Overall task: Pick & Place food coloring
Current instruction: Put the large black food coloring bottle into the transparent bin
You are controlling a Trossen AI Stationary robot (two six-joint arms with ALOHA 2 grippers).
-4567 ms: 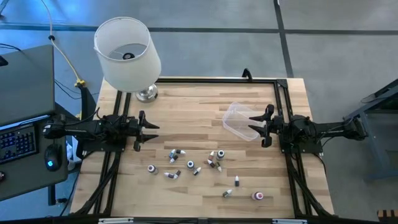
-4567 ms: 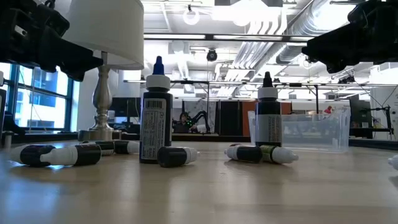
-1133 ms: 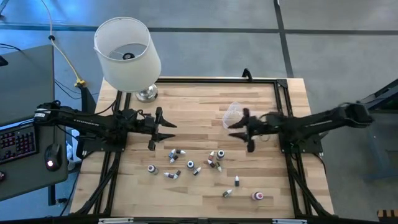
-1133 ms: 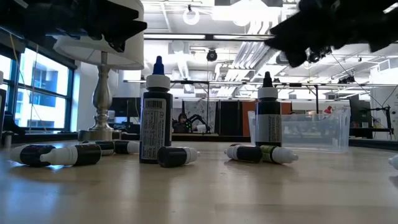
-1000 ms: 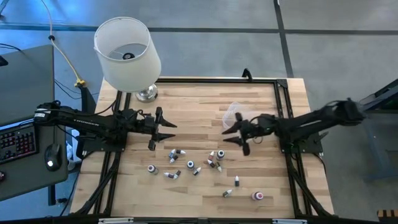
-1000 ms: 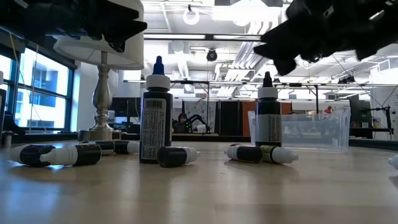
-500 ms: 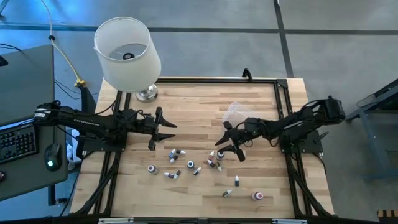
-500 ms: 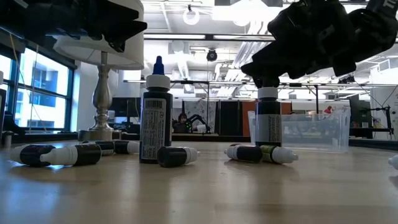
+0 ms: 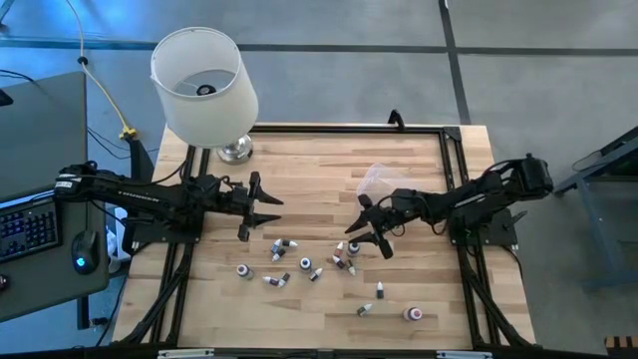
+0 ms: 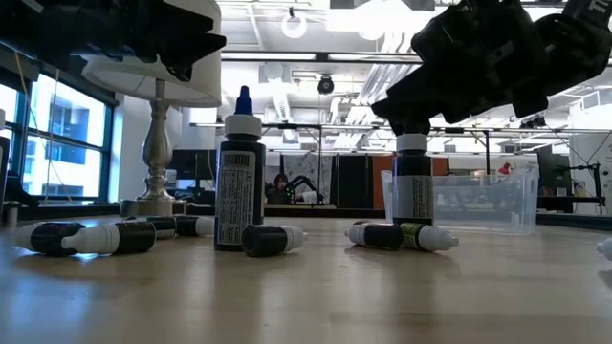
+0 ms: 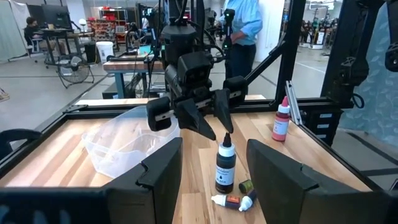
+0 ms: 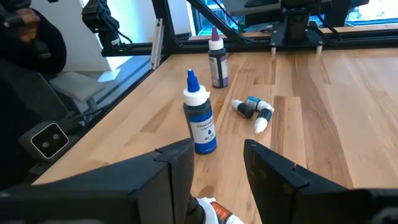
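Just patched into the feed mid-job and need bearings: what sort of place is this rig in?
Probably a robotics lab or workshop: exposed ceiling ducts, other workbenches behind the wooden table, and a keyboard beside it.

Right gripper (image 9: 364, 237) open, outstretched; left gripper (image 9: 261, 208) open.

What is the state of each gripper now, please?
Left gripper: open, empty, hovering left of the bottles.
Right gripper: open, fingers straddling the tip of an upright bottle, not gripping it.
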